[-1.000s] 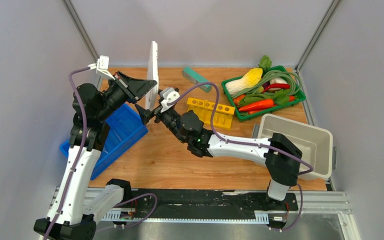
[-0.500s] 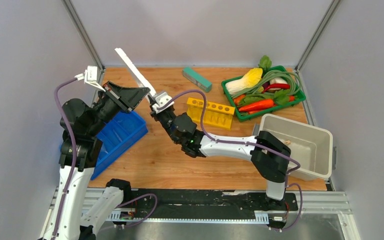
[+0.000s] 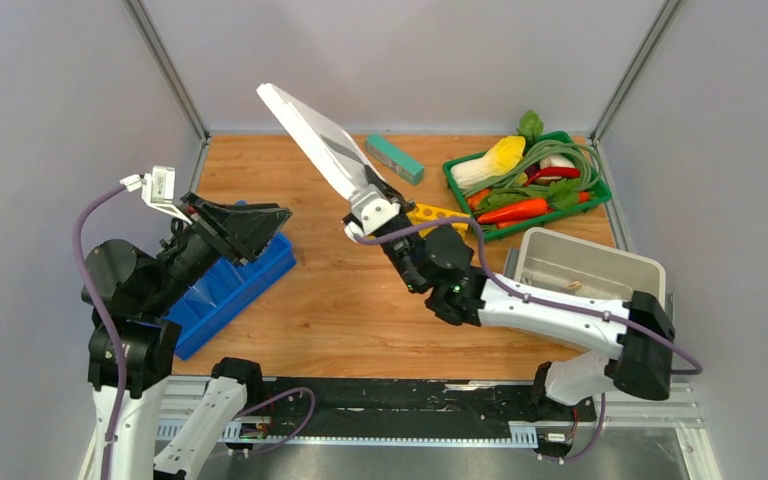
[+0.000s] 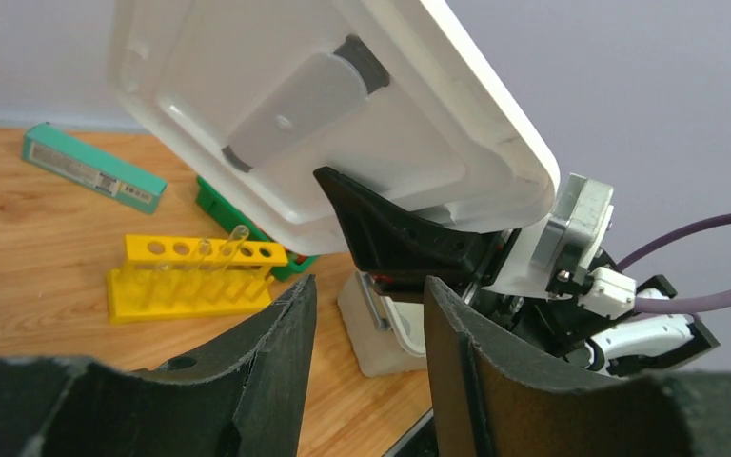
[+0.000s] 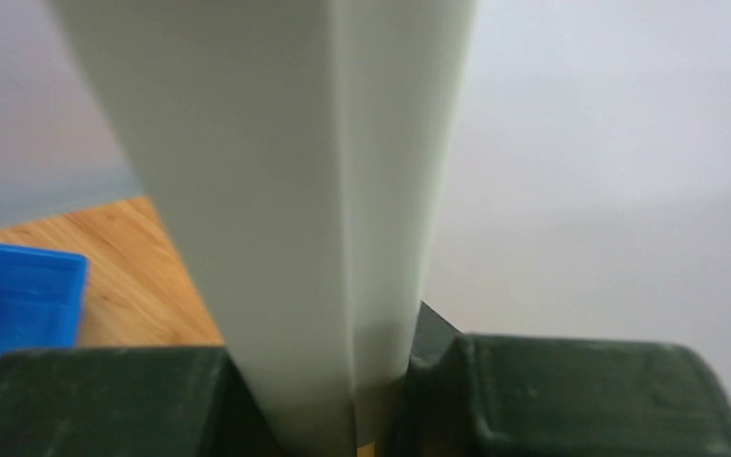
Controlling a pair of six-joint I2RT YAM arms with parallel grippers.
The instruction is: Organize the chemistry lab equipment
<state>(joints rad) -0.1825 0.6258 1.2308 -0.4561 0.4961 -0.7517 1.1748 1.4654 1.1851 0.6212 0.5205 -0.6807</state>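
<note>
Top external view: the right gripper point(image 3: 363, 193) is clamped on the lower edge of a flat white plastic lid point(image 3: 312, 135), which slants up and away from its fingers, high above the wooden table point(image 3: 330, 295). The yellow holed plastic rack point(image 3: 438, 214) stands on the table just behind that gripper's wrist, with several clear glass tubes in its holes. The left gripper point(image 3: 272, 218) hovers with jaws parted and nothing between them, a blue plastic bin point(image 3: 222, 290) directly beneath it and the lid ahead of its fingers.
</note>
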